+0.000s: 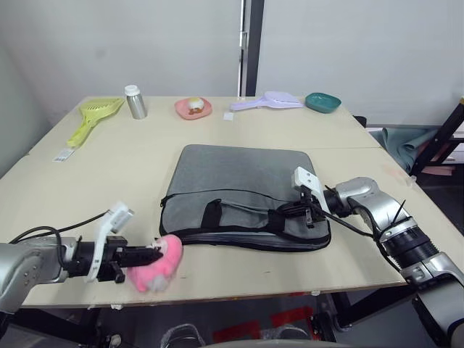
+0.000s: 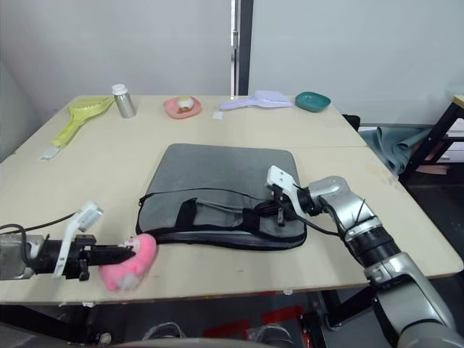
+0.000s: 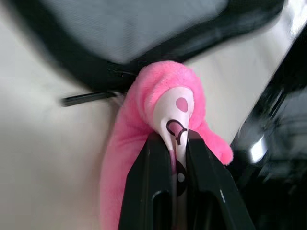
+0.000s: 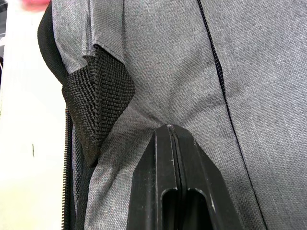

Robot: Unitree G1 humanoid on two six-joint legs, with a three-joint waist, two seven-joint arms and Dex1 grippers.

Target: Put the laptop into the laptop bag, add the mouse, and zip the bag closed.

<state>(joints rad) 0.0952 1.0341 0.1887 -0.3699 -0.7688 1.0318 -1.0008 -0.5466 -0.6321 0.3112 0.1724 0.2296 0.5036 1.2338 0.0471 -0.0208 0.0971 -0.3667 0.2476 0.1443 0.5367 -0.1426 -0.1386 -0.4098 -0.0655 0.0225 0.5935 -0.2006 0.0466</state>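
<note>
The left tool (image 1: 148, 255) pinches a pink plush toy with a printed face (image 1: 156, 264) between its black fingers at the near edge of the pale wooden tabletop (image 1: 116, 170), just beside the bag's front left corner. The right tool (image 2: 270, 210), fingers pressed together, rests on the flat dark grey fabric laptop bag (image 1: 243, 181) near its right black handle (image 4: 98, 103). The bag lies flat mid-tabletop.

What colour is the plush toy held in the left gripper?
Pink, with a pale face patch. The plush toy shows best in the left wrist view, pinched by the left gripper.
</note>
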